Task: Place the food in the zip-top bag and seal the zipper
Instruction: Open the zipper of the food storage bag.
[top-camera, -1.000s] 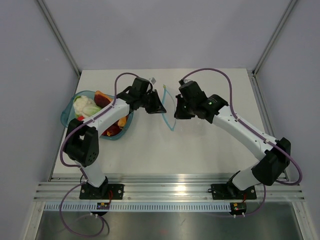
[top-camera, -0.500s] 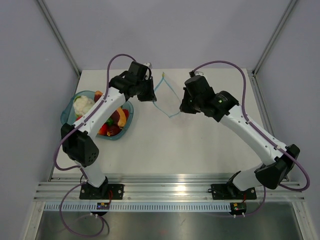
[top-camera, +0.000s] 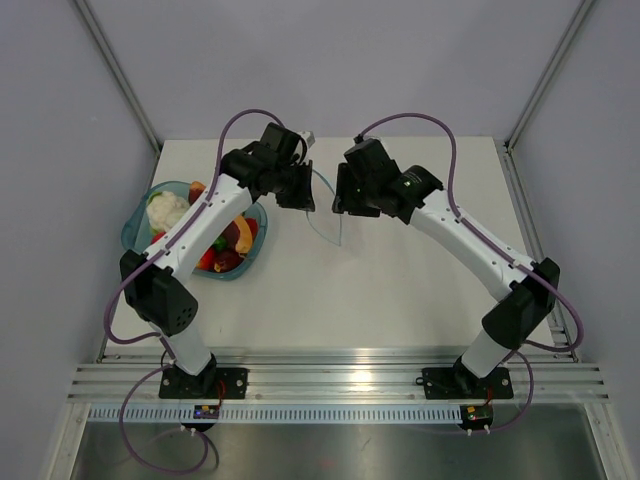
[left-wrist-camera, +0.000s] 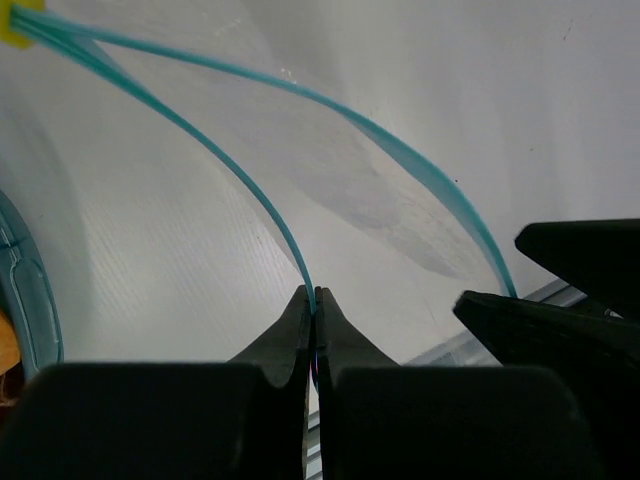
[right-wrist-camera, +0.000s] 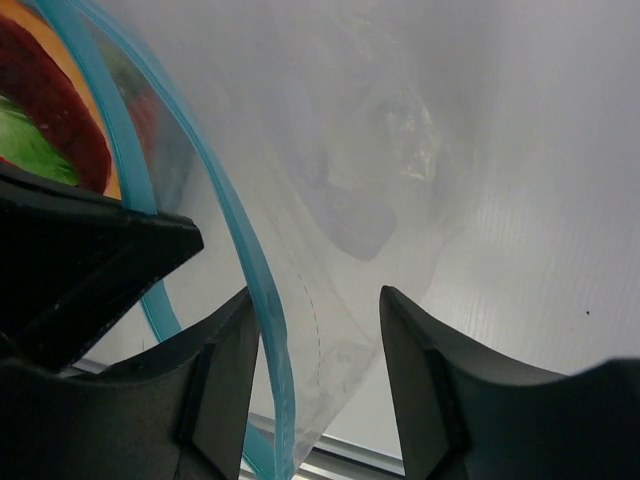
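The clear zip-top bag (top-camera: 328, 215) hangs between my two grippers above the table, its mouth parted. My left gripper (left-wrist-camera: 315, 292) is shut on one side of the teal zipper (left-wrist-camera: 250, 190). My right gripper (right-wrist-camera: 315, 292) is open. The other zipper strip (right-wrist-camera: 228, 205) and a fold of the bag wall (right-wrist-camera: 380, 150) lie between its fingers, the strip against the left finger (right-wrist-camera: 225, 370). The food (top-camera: 225, 255), red, orange and white pieces, sits in the teal bowl (top-camera: 135, 232) at the left. No food shows inside the bag.
The bowl stands near the table's left edge, under the left arm's forearm (top-camera: 200, 225). Metal rails (top-camera: 340, 385) run along the near edge by both arm bases. Grey walls close in the back and both sides.
My right gripper has let go of the bag and opened, and it has swung left, close to the left gripper. My left gripper closed on the zipper strip and stays there.
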